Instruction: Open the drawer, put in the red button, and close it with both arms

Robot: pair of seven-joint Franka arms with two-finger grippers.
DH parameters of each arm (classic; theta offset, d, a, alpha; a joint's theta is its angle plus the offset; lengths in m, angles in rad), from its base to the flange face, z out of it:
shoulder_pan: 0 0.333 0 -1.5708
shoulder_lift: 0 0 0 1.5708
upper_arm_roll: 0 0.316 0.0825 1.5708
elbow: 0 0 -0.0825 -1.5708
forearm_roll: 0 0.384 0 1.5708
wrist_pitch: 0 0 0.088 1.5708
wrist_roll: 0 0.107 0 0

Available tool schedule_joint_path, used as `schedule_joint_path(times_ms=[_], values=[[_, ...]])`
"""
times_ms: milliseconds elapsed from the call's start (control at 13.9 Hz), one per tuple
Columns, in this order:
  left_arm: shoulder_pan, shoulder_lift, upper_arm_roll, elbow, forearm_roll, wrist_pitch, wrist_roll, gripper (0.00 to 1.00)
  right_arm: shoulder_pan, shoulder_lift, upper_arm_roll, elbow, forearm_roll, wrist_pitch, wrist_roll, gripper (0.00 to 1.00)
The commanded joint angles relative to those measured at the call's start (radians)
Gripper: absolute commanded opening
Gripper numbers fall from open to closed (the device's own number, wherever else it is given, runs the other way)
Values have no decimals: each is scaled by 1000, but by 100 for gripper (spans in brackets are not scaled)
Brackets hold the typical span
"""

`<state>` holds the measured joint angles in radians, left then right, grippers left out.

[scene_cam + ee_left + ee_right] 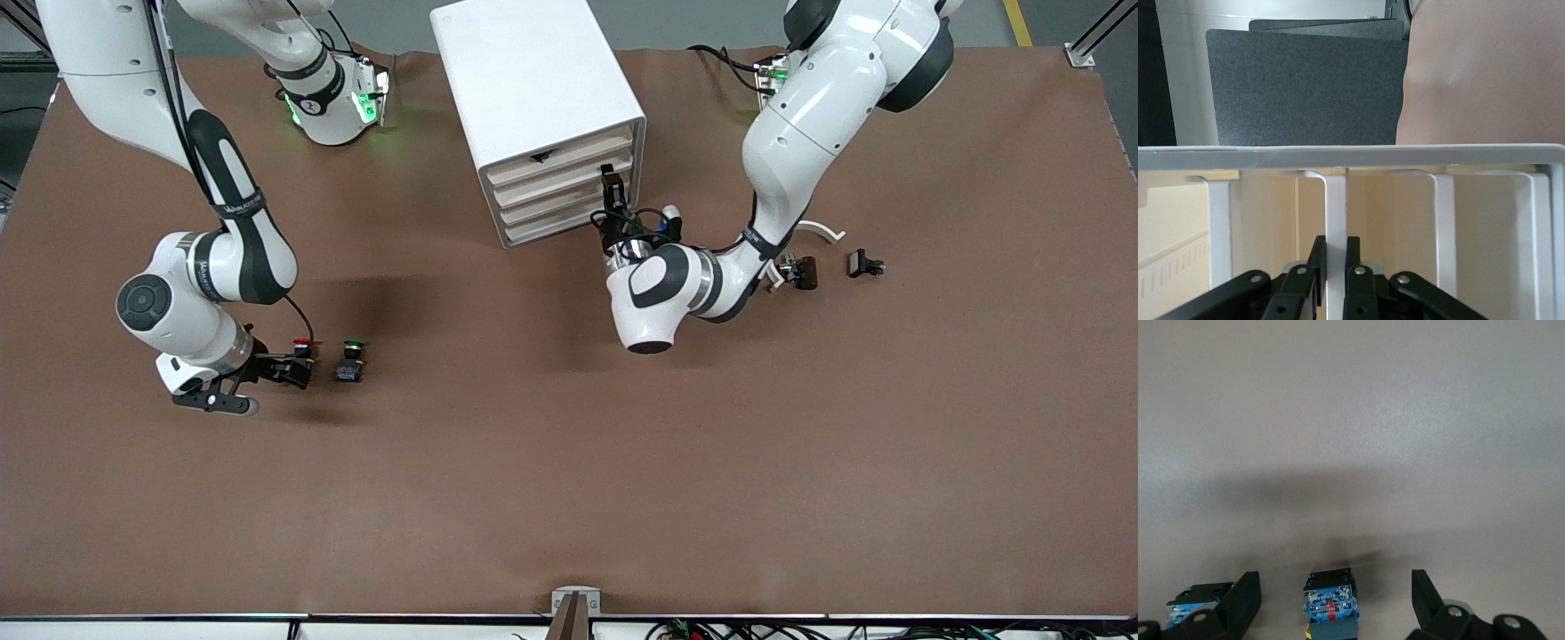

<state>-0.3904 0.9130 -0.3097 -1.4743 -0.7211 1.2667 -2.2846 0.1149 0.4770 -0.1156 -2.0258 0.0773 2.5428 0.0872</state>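
i see the right gripper (298, 363) low at the table, fingers spread wide around the red button (302, 344), not clamped. green button (352, 360) just beside it. the cabinet (533, 98) stands mid-table. my left gripper (612, 187) is pinched tight on the drawer (558, 176) handle (1335, 220), drawer not pulled out.

The table (569, 462) was covered in a matt brown sheet that looked like smooth paper or vinyl, creased near the arms' bases. The cabinet (524, 80) had a smooth, satin white shell, probably plastic, and its drawer (558, 180) fronts were a duller cream. Both arms (827, 116) wore glossy white casings with black bands. The red button (302, 343) had a shiny cap on a matt, plastic-looking black and blue body.
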Motion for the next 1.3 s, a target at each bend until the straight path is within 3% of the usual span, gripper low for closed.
schedule_joint_path(times_ms=[0, 720, 792, 936, 1008, 1223], values=[[37, 9, 0, 35, -12, -15, -18, 10, 14, 29, -4, 12, 1, -10, -6, 100], [91, 9, 57, 108, -9, -15, -19, 11, 17, 63, -4, -10, 1, -15, -1, 100], [96, 7, 58, 115, -9, -15, -19, 11, 19, 57, -4, -20, 1, -15, -1, 79], [113, 6, 57, 134, -12, -18, -24, 13, 17, 51, -2, -31, 2, -15, 5, 10], [116, 6, 57, 143, -15, -18, -24, 13, 17, 49, -2, -31, 4, -16, 11, 0], [127, 7, 57, 143, -17, -18, -24, 16, 20, 0, -2, -13, 10, -96, 20, 0]])
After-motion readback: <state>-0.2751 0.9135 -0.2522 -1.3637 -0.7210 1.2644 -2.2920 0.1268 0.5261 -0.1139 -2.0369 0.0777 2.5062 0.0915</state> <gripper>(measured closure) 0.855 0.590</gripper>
